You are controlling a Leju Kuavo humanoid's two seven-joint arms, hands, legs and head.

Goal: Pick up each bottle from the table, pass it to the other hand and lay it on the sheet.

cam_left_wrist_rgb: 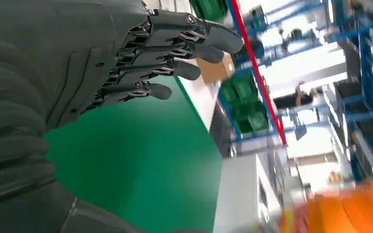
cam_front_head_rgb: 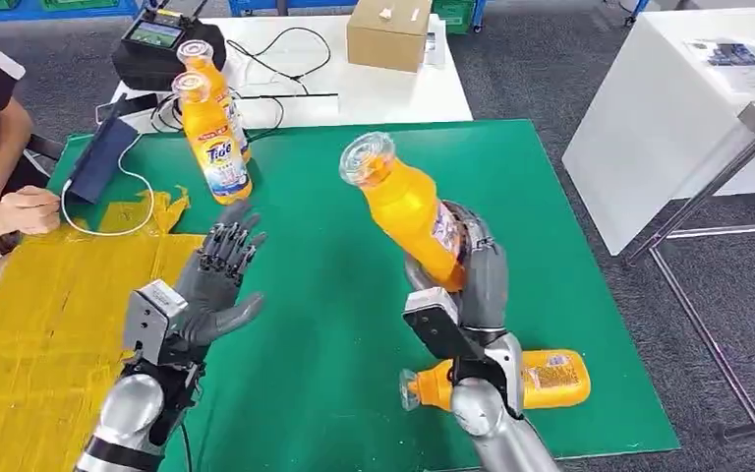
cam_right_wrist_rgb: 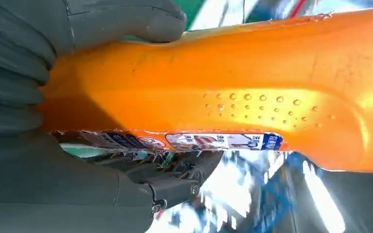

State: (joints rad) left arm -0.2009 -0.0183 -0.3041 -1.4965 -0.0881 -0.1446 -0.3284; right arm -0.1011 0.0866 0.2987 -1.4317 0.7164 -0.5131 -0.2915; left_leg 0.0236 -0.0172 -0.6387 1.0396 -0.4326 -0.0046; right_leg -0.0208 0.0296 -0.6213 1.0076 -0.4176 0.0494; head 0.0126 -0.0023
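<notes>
While the right robot hand (cam_front_head_rgb: pixel 472 265) grips an orange bottle (cam_front_head_rgb: pixel 408 208) by its lower body, cap tilted up and left, the left robot hand (cam_front_head_rgb: pixel 218 285) waits alongside, fingers apart, holding nothing, palm turned toward the bottle; judged ready for the pass. Nearest, a second bottle (cam_front_head_rgb: pixel 541 379) lies on its side on the green surface (cam_front_head_rgb: pixel 324 344), partly behind the right arm; label unreadable. Near left, the yellow sheet (cam_front_head_rgb: pixel 49 334) awaits; no bottle on it. A person's hand (cam_front_head_rgb: pixel 29 208) rests at its far edge. Farther, two bottles (cam_front_head_rgb: pixel 211 123) stand upright, the nearer labelled "Tide". Beyond: a cardboard box (cam_front_head_rgb: pixel 388 34).
</notes>
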